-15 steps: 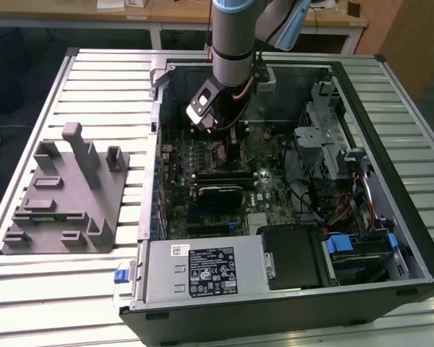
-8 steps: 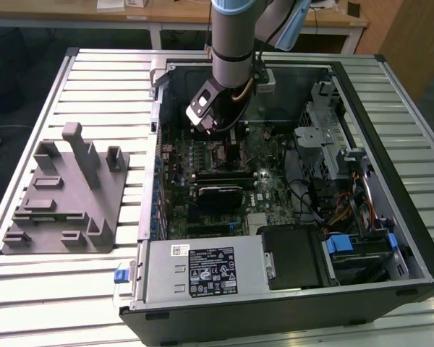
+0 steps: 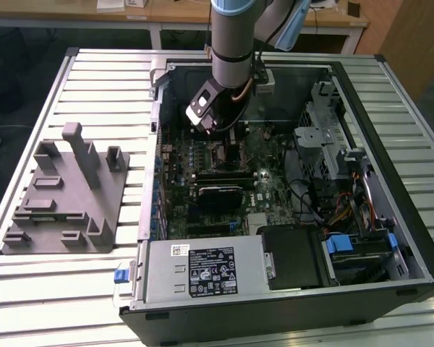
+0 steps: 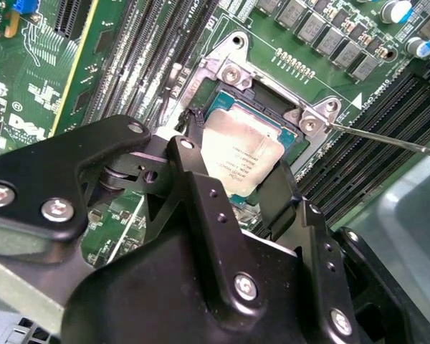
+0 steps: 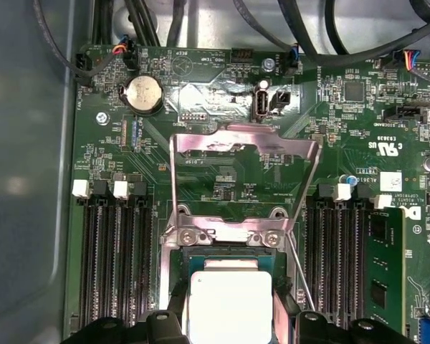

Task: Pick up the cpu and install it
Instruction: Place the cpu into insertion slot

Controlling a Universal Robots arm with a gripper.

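Your end effector has its black metal fingers open around the cpu. The cpu is a thin square chip with a matte silvery top, sitting at the open socket on the green motherboard. The shiny steel retention plate stands flipped up just beside it, inside the black computer case on the slatted tabletop.

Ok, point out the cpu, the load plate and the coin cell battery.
cpu (image 5: 231, 304), first wrist view, metal top's middle.
load plate (image 5: 197, 142), first wrist view, crossbar.
coin cell battery (image 5: 145, 94), first wrist view, centre.
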